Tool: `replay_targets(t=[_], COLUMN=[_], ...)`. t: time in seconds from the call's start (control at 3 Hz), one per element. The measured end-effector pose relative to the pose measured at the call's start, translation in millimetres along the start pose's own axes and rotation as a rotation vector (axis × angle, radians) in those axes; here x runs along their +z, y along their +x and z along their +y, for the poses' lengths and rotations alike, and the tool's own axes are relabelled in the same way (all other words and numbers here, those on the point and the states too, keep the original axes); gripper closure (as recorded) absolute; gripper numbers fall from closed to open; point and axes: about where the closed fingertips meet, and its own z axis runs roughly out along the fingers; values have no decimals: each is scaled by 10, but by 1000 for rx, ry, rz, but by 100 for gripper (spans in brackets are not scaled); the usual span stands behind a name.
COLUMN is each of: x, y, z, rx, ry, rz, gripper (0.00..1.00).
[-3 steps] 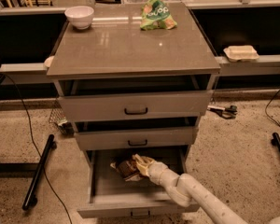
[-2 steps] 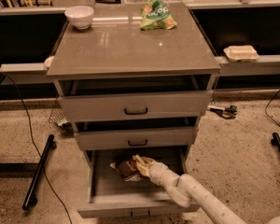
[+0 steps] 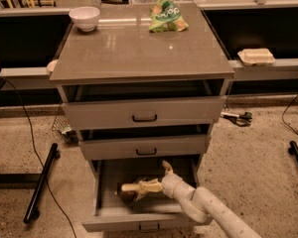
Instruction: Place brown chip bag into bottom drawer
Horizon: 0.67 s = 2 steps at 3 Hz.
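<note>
The bottom drawer (image 3: pixel 105 202) is pulled out at the foot of the grey cabinet. The brown chip bag (image 3: pixel 128 193) lies on the drawer floor, left of centre, dark and crumpled. My gripper (image 3: pixel 146 177) reaches into the drawer from the lower right. It is open: one tan finger (image 3: pixel 139 186) lies out to the left over the bag, and the other points up toward the drawer above. The bag rests on the floor of the drawer and is partly hidden under the lower finger.
The two upper drawers (image 3: pixel 144 114) stand slightly ajar. On the cabinet top (image 3: pixel 139 48) sit a green snack bag (image 3: pixel 167 17) and a white bowl (image 3: pixel 84 18). Black stand legs (image 3: pixel 39 182) and cables lie on the floor to the left, with tools (image 3: pixel 238 117) on the right.
The view of the cabinet is unchanged. The bag now lies lower on the drawer floor, and the gripper fingers have spread apart above it.
</note>
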Motion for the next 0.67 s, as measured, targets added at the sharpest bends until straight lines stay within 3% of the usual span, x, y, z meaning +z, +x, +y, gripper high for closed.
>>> replay_targets(t=[0.67], x=[-496], y=[-352], z=[131], rx=[4], ry=[-7], rz=[-70], gripper=[0])
